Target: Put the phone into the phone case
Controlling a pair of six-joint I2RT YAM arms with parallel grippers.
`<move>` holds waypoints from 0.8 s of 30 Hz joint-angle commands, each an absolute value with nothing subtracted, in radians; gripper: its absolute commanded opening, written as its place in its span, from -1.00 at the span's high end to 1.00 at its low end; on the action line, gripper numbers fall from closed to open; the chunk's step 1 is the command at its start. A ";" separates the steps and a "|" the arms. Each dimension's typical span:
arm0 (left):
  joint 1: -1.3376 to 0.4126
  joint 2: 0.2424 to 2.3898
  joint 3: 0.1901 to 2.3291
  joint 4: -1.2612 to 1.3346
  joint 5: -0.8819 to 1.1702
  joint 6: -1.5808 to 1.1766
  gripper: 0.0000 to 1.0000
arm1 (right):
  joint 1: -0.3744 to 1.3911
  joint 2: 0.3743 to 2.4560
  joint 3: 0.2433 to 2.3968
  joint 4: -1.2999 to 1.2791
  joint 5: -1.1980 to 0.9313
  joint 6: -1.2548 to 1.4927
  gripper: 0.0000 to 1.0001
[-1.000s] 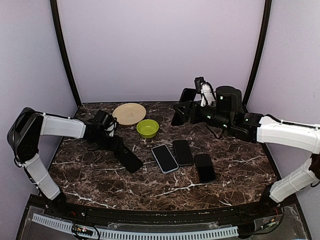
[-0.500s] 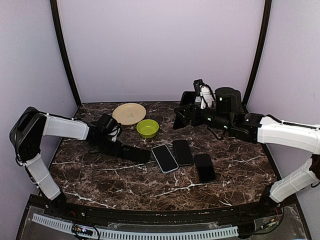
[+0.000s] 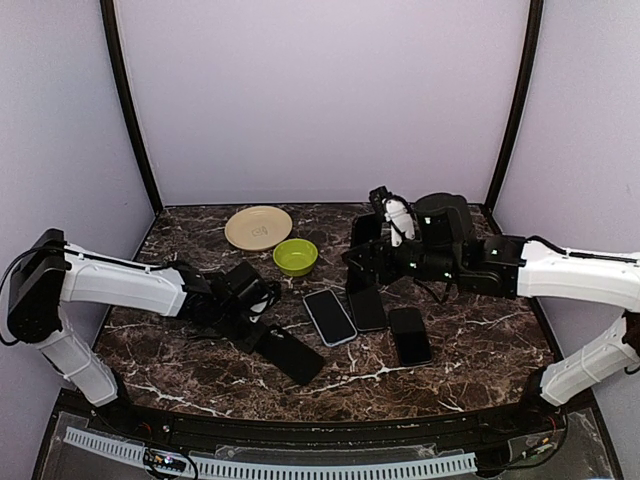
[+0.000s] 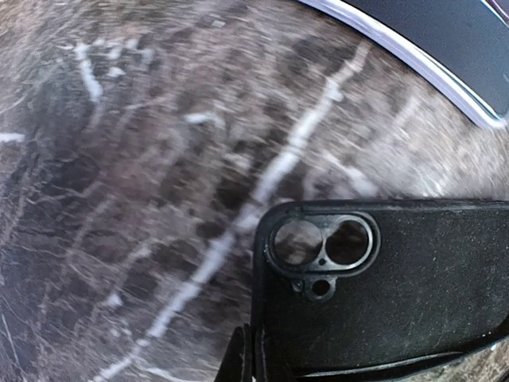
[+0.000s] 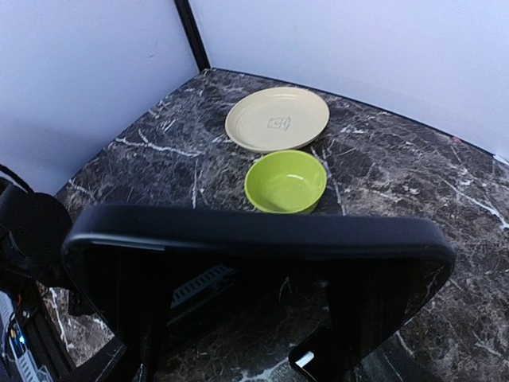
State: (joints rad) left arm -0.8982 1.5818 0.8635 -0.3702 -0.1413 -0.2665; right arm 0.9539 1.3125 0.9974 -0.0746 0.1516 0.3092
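Dark brown marble veined in white forms the tabletop (image 3: 190,375), and on its near-left part the left gripper (image 3: 260,322) reaches in low. Its fingers are pinched on the near end of a matte black phone case (image 3: 292,354). That case juts out from the fingertips toward the near right. The left wrist view shows the dusty back of this case (image 4: 398,294), with open camera cutouts at the corner. It sits very low over the marble, and whether it rests on the stone cannot be told. A strip of bare marble separates it from a phone with a pale lavender-blue rim. The phone lies flat at mid-table, showing a dark face inside a pale rim; the same rim crosses the upper right corner of the left wrist view (image 4: 445,36). Just beside that phone on its right lie two more black phones (image 3: 366,305), side by side, the outer one a little nearer. Above and behind that row hangs the right gripper (image 3: 368,255), its jaws spread wide and clamped across a glossy black slab phone (image 3: 364,230). This phone is held on edge, clear of the table. In the right wrist view it (image 5: 254,239) spans nearly the whole frame, rounded corners uppermost. Beyond it stand a lime-green bowl (image 5: 286,181) and, further back, a tan round plate (image 5: 277,119).
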 commanded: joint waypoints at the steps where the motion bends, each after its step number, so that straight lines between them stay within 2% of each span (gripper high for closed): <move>1: -0.995 1.573 0.901 -0.427 -0.141 -0.325 1.00 | 1.039 1.304 0.997 -0.116 0.199 0.296 0.38; 8: -1.067 1.683 1.002 -0.432 -0.128 -0.392 0.99 | 1.160 1.327 0.945 -0.154 0.241 0.358 0.44; 10: -1.067 1.671 0.999 -0.427 -0.122 -0.410 0.78 | 1.195 1.347 0.942 -0.160 0.244 0.382 0.46; 11: -1.067 1.652 0.997 -0.427 -0.127 -0.416 0.50 | 1.215 1.363 0.941 -0.160 0.246 0.393 0.47; 12: -1.066 1.640 0.994 -0.432 -0.132 -0.424 0.36 | 1.233 1.382 0.943 -0.158 0.248 0.401 0.47; 13: -1.066 1.615 0.993 -0.437 -0.148 -0.429 0.09 | 1.252 1.403 0.948 -0.151 0.248 0.408 0.47; 15: -1.063 1.573 0.988 -0.453 -0.182 -0.437 -0.23 | 1.285 1.454 0.964 -0.138 0.235 0.411 0.48; 16: -1.054 1.558 0.978 -0.463 -0.192 -0.440 -0.33 | 1.299 1.484 0.972 -0.128 0.223 0.405 0.48; 24: -0.927 1.348 0.812 -0.428 -0.223 -0.503 -0.60 | 1.342 1.722 1.115 -0.196 0.177 0.369 0.56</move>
State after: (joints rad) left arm -0.9756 1.4357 0.8886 -0.4271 -0.1970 -0.4614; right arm 1.3243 1.6779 1.0344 -0.2150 0.1818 0.3782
